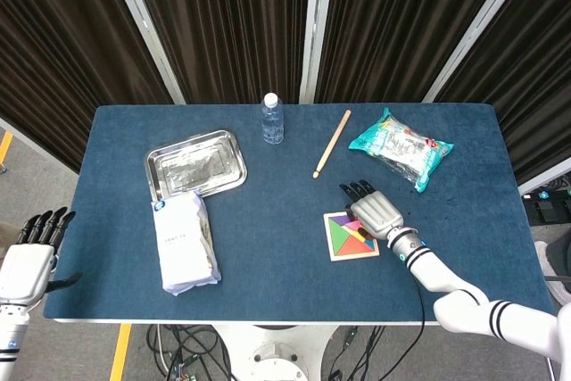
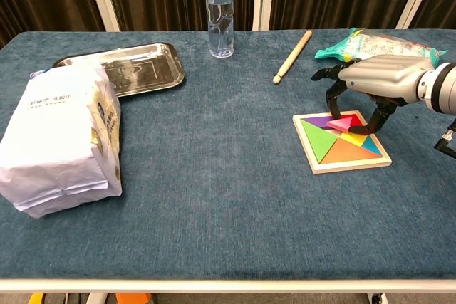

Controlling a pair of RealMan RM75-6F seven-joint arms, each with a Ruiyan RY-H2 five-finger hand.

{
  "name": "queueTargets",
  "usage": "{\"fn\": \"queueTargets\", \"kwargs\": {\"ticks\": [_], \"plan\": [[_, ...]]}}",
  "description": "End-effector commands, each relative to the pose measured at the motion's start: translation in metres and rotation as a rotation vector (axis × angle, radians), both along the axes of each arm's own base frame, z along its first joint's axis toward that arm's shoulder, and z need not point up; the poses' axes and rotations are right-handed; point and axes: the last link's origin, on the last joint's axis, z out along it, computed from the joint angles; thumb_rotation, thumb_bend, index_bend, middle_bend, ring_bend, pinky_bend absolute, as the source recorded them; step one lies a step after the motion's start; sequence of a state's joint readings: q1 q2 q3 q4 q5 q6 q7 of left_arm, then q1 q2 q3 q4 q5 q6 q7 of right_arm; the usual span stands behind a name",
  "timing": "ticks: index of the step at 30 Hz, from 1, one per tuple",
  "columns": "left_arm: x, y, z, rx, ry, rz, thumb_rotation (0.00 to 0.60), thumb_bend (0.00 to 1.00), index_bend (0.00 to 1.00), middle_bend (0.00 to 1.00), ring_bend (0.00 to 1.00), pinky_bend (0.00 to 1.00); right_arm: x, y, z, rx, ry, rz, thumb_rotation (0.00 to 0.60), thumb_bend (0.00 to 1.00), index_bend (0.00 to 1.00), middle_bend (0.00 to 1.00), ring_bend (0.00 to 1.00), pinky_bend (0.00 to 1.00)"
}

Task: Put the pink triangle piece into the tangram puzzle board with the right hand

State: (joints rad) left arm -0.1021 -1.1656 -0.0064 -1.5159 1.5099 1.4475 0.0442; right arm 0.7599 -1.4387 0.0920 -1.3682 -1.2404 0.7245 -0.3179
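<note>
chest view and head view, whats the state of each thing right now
pink triangle piece: pinched by the right hand, low over the board
right hand: above the board, holding the piece
left hand: off the table's left edge, holding nothing, fingers extended
tangram puzzle board: flat on the table
water bottle: upright, capped
metal tray: empty

The head view looks steeply down on the whole table point(image 1: 268, 176); the chest view faces it low, nearer.

Pink triangle point(image 2: 343, 123) pinched in right hand point(image 2: 375, 80), low over the centre of the square wooden puzzle board point(image 2: 313, 153), tilted slightly.
</note>
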Motion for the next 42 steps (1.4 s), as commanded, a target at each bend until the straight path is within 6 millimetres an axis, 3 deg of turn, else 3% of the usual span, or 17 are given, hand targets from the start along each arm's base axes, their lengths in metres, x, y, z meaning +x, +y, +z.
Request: {"fn": "queueTargets", "kwargs": {"ticks": [1,10,42], "plan": [[0.0,0.0,0.0,-0.001,-0.001,0.001,0.6,0.0,0.05,0.02,0.0,0.08,0.001,0.0,0.0,-0.003,-0.001,-0.002,0.6,0.27,0.55,0.01,0.0,0.0],[-0.002,0.0,0.0,0.0,-0.01,0.0,0.6,0.0,0.05,0.02,0.0,0.08,0.01,0.001,-0.001,-0.006,-0.01,-0.008,0.6,0.27,0.55,0.01,0.0,0.0],[-0.007,-0.001,-0.001,-0.008,-0.026,0.005,0.6,0.0,0.05,0.02,0.0,0.08,0.013,0.009,-0.007,-0.029,-0.003,-0.063,0.6,0.27,0.55,0.02,0.0,0.0]]}}
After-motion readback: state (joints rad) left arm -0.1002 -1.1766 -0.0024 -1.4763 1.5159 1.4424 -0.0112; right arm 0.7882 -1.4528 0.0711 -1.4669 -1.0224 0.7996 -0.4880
